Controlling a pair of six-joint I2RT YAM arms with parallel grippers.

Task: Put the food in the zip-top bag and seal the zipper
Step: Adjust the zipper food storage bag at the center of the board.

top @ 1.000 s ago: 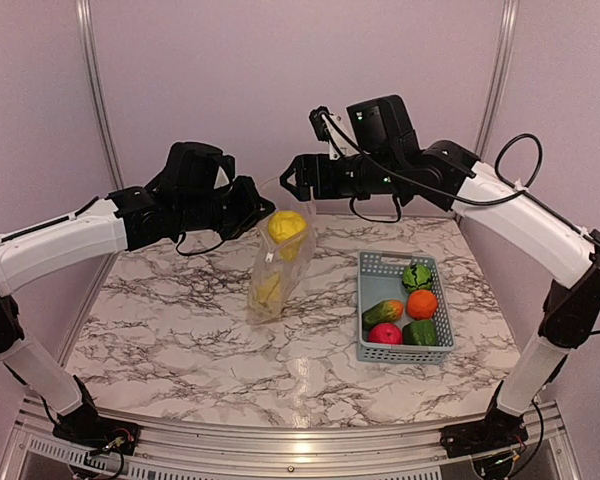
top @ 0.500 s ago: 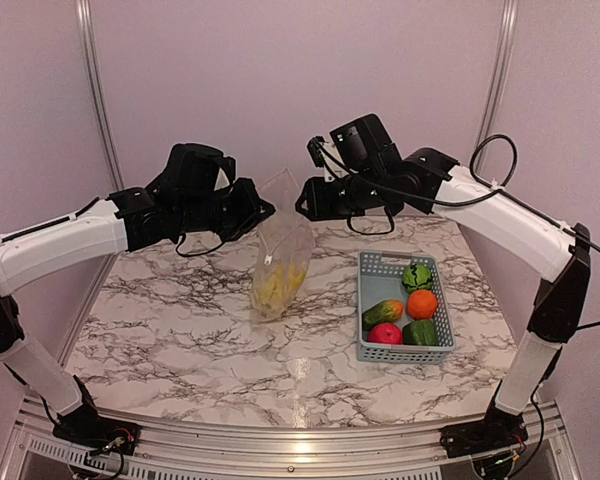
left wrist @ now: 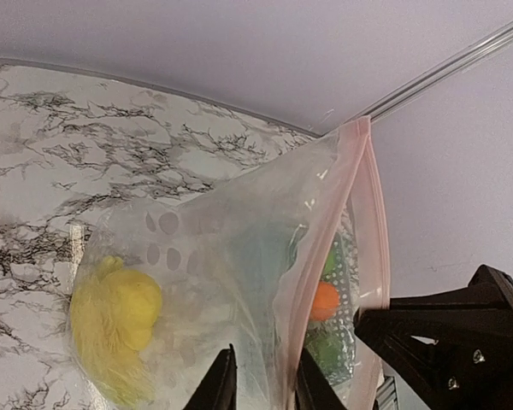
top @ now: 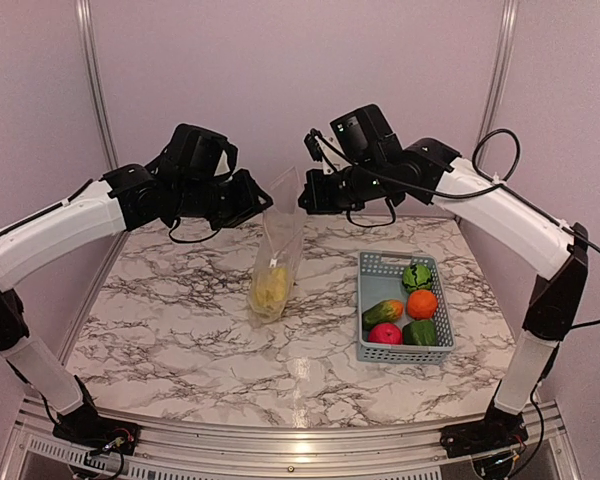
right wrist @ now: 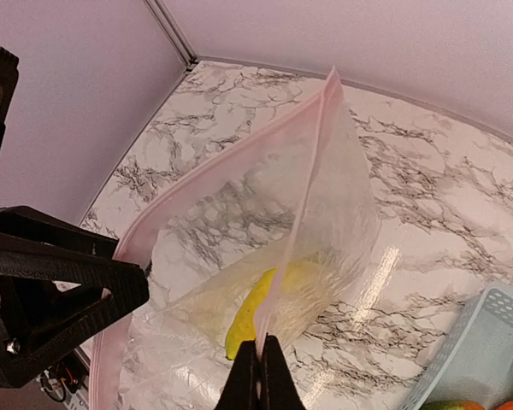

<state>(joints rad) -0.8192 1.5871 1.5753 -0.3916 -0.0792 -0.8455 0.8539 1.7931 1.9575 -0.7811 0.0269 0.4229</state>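
The clear zip-top bag (top: pixel 280 240) hangs upright over the table between my two grippers. A yellow pepper (left wrist: pixel 120 307) and a banana (right wrist: pixel 252 316) lie in its bottom. My right gripper (right wrist: pixel 261 346) is shut on the pink zipper (right wrist: pixel 307 171) rim, and in the top view it (top: pixel 305 195) sits at the bag's top right. In the left wrist view my left gripper (left wrist: pixel 265 359) has its jaws apart, with the bag's other rim (left wrist: pixel 325 222) running between them. The rest of the food lies in the basket (top: pixel 395 257): orange (top: pixel 421 303), apple (top: pixel 385 334), mango (top: pixel 382 312), green pepper and small striped watermelon.
The grey-blue basket stands right of the bag on the marble table (top: pixel 180 330). Purple walls with metal rails (top: pixel 90 90) close in the back and sides. Both arms reach in high over the far half of the table.
The yellow pepper has dropped to the bag's bottom. My right gripper has moved in and shut on the bag's rim. My left gripper's jaws have parted.
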